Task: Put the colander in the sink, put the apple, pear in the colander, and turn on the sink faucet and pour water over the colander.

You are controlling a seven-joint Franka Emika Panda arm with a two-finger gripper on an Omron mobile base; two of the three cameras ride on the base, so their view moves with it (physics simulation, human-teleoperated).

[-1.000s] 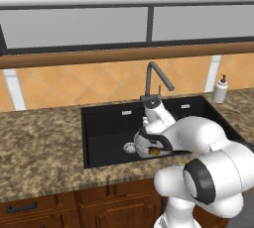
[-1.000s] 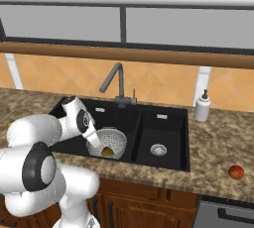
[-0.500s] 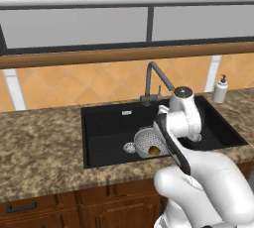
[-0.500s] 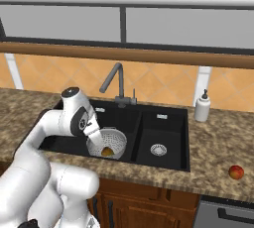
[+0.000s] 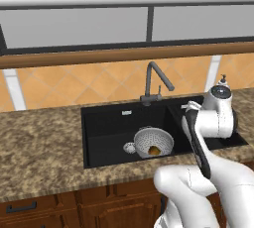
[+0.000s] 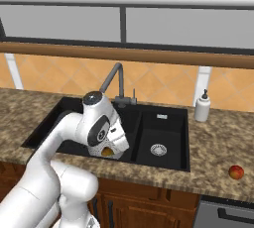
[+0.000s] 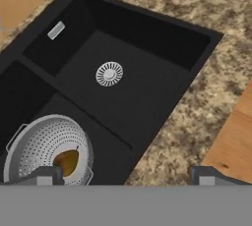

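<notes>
The grey perforated colander [image 5: 154,142] sits in the larger basin of the black sink [image 5: 106,125], with the yellowish-brown pear [image 5: 154,150] lying inside it. In the hand view the colander [image 7: 44,144] and pear [image 7: 66,162] are at the lower left. My gripper [image 7: 125,176] is open and empty, hovering over the sink's front edge near the divider, beside the colander. The red-orange apple [image 6: 236,172] rests on the counter far to the right of the sink [image 6: 168,123]. The dark faucet [image 5: 155,81] stands behind the basins, with no water running.
A white soap dispenser [image 6: 202,107] stands on the counter behind the sink's right end. The smaller basin's silver drain [image 7: 109,73] lies bare. Speckled granite counter [image 7: 197,97] surrounds the sink, and brown cabinet fronts [image 5: 74,202] run below it.
My arm has lifted out from over the colander and swung right toward the smaller basin. The pear stays in the colander. The jaws have stayed open.
</notes>
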